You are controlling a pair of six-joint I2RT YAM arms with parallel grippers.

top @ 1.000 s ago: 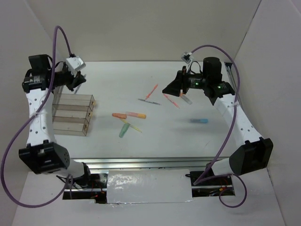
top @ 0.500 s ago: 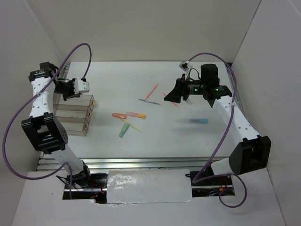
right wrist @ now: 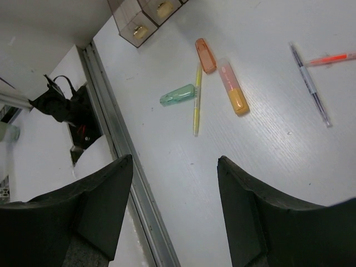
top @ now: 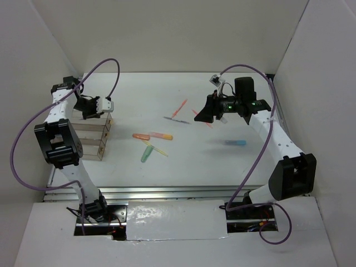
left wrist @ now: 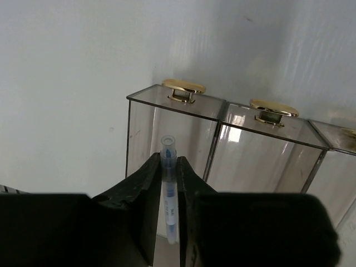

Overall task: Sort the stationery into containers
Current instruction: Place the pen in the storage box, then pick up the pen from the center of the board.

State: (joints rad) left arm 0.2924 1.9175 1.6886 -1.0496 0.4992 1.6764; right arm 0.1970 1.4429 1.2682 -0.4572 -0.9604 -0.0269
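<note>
My left gripper (top: 84, 107) is shut on a thin blue pen (left wrist: 168, 189) and holds it over the far end of the clear containers (top: 89, 136). In the left wrist view the pen points at the containers (left wrist: 178, 130) with their brass latches. My right gripper (top: 203, 114) is open and empty above the table's far right; its jaws (right wrist: 173, 161) stand wide apart. Loose stationery lies mid-table: an orange marker (top: 141, 136), a pink-yellow highlighter (top: 162, 136), a green cap (top: 146, 155), a yellow pen (top: 158, 149), a grey pen (top: 177, 119), an orange pen (top: 180, 107) and a blue marker (top: 236, 142).
White walls close in the table on three sides. A metal rail (top: 167, 192) runs along the near edge. The right wrist view shows the green cap (right wrist: 178, 95), yellow pen (right wrist: 197, 100), highlighter (right wrist: 233, 94) and the container corner (right wrist: 144, 19).
My left arm has folded in, and its gripper has moved nearer, from beyond the containers to over their far end. My right gripper has moved down.
</note>
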